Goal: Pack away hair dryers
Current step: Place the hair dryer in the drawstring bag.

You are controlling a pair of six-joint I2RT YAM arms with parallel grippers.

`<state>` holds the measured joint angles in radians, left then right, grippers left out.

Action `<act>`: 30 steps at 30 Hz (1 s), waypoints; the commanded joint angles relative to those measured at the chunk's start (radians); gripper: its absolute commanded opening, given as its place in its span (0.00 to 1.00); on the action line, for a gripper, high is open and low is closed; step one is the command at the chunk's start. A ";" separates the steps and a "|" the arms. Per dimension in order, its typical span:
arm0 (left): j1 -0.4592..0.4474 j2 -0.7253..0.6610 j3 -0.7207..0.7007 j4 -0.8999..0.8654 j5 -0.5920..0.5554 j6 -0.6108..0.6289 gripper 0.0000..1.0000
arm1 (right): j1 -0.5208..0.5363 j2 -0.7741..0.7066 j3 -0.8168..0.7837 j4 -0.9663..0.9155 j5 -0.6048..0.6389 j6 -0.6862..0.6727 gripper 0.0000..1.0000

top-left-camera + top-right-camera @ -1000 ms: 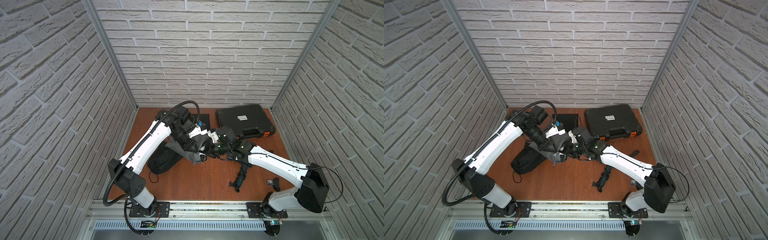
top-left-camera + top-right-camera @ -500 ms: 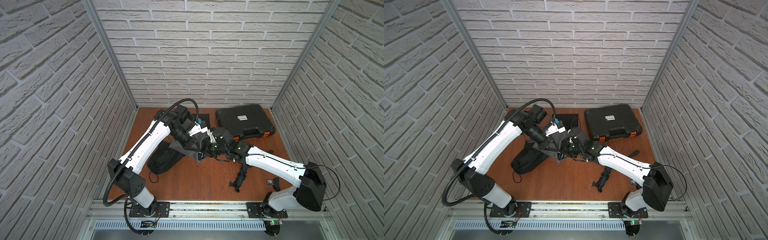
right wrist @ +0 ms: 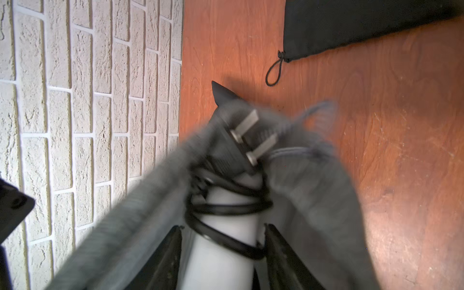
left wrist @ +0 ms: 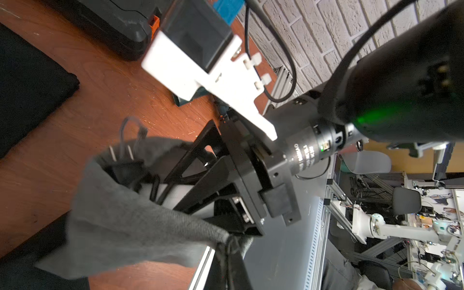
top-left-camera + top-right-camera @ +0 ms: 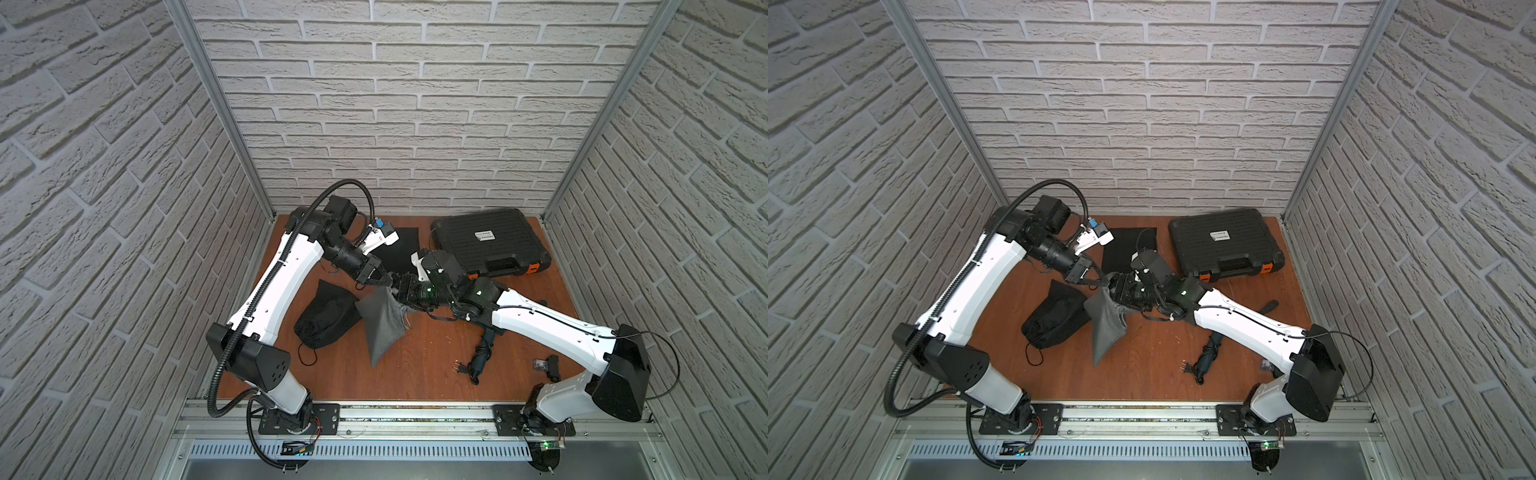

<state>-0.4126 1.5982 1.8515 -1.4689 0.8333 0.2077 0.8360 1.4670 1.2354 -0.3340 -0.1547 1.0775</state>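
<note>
A grey cloth pouch (image 5: 382, 328) (image 5: 1106, 328) hangs over the table's middle. My left gripper (image 5: 384, 282) (image 4: 231, 253) is shut on its rim. The white hair dryer's handle (image 3: 223, 251), wrapped in black cord, stands inside the pouch mouth (image 4: 125, 221), and its plug (image 3: 248, 140) (image 4: 120, 155) pokes out. My right gripper (image 3: 223, 227) (image 5: 1115, 293) reaches into that mouth. Its jaws stand on either side of the handle with a thin gap, open. A dark teal hair dryer (image 5: 482, 353) (image 5: 1208, 355) lies on the table, partly under the right arm.
A stuffed black pouch (image 5: 324, 320) (image 5: 1054, 320) lies left of the grey one. A flat black pouch (image 5: 399, 249) lies at the back. The closed black hard case (image 5: 486, 245) (image 5: 1223, 241) sits at the back right. A small dark item (image 5: 548, 365) lies near the right base.
My right gripper pushed left with the white dryer into the grey pouch's mouth, and its jaws have since widened. The pouch now hangs lower from the left gripper.
</note>
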 commanded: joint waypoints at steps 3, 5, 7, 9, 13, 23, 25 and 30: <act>0.007 -0.004 0.054 0.002 0.067 0.000 0.00 | 0.009 -0.020 0.028 0.016 -0.010 -0.032 0.61; 0.011 -0.006 0.051 0.003 0.071 -0.002 0.00 | 0.009 -0.029 0.033 -0.002 -0.011 -0.041 0.61; 0.016 -0.010 0.041 0.004 0.072 -0.002 0.00 | 0.009 -0.045 0.035 -0.023 -0.009 -0.053 0.61; 0.021 -0.017 0.027 0.009 0.074 -0.003 0.00 | 0.009 -0.065 0.041 -0.059 0.000 -0.072 0.61; 0.041 -0.036 -0.009 0.042 0.079 -0.018 0.00 | 0.009 -0.116 0.054 -0.155 0.039 -0.108 0.62; 0.069 -0.050 -0.065 0.082 0.058 -0.047 0.00 | 0.000 -0.228 -0.006 -0.273 0.145 -0.074 0.64; 0.069 -0.055 -0.073 0.084 0.058 -0.050 0.00 | -0.002 -0.258 -0.058 -0.267 0.146 -0.038 0.64; 0.070 -0.059 -0.093 0.091 0.060 -0.050 0.00 | 0.000 -0.277 -0.176 -0.177 0.062 0.022 0.64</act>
<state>-0.3470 1.5806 1.7687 -1.4113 0.8536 0.1596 0.8352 1.1946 1.1080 -0.5640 -0.0582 1.0470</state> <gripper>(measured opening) 0.047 0.639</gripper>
